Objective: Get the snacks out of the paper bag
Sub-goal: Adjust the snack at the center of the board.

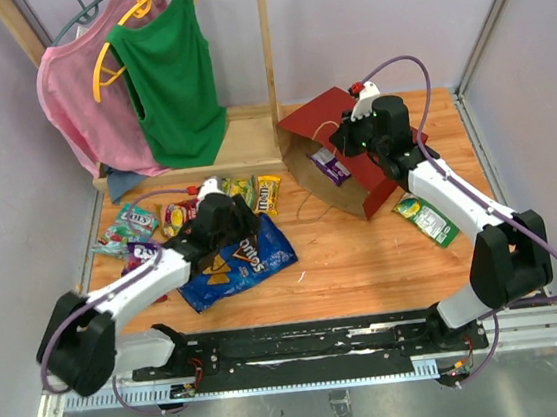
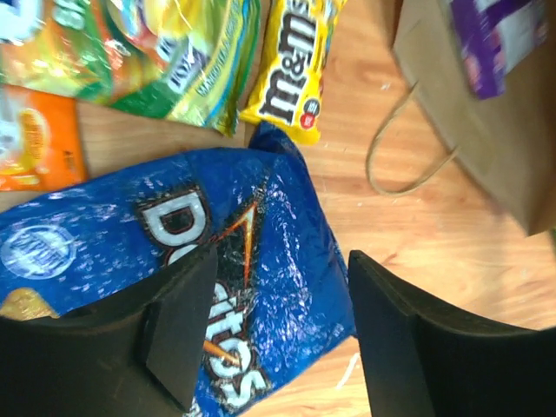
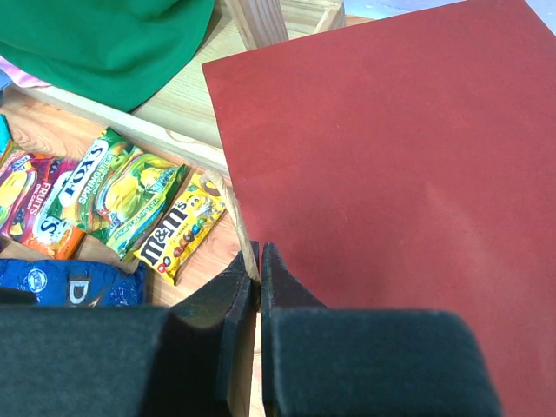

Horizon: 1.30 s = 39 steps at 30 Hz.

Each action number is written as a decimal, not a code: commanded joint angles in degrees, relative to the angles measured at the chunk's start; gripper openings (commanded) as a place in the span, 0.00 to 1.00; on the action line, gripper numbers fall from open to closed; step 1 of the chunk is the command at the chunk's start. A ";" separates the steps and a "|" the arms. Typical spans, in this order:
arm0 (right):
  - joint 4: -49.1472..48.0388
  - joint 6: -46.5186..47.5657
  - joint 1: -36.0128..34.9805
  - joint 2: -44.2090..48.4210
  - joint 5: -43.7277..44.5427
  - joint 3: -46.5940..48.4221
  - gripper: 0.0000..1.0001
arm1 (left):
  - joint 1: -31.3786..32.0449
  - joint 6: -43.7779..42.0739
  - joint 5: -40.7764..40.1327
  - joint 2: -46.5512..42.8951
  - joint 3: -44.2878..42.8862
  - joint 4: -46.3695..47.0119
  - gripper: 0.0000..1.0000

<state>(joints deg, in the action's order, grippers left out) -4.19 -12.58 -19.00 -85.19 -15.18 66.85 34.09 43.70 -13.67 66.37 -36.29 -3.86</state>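
The left gripper [image 2: 282, 269] hangs released over the chip bag [image 2: 130, 234]. The right gripper [image 3: 259, 261] pinches the paper bag [image 3: 391, 174] rim; a slip could collapse its mouth over the purple packet [image 1: 329, 165].

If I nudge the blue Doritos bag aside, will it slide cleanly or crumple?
The Doritos bag has creased, glossy film: likely floppy, and slippery in a pinch. Lying flat on the wooden table, it should slide rather than tip.
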 commanded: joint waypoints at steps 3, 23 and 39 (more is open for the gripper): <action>-0.39 0.44 -0.77 -0.30 -0.09 1.00 0.04 | 5.49 -9.79 1.09 15.35 -7.84 5.62 0.73; 0.60 2.04 -0.68 0.24 2.15 0.62 0.04 | 15.55 -16.26 9.96 32.47 -7.88 11.57 0.45; 0.88 2.10 -0.68 1.40 2.53 0.30 0.04 | 22.82 -21.58 8.13 24.83 -8.13 3.36 0.50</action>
<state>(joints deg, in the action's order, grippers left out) -3.18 -11.44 -19.00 -85.17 -13.43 66.85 56.82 23.77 -3.16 94.21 -44.84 7.29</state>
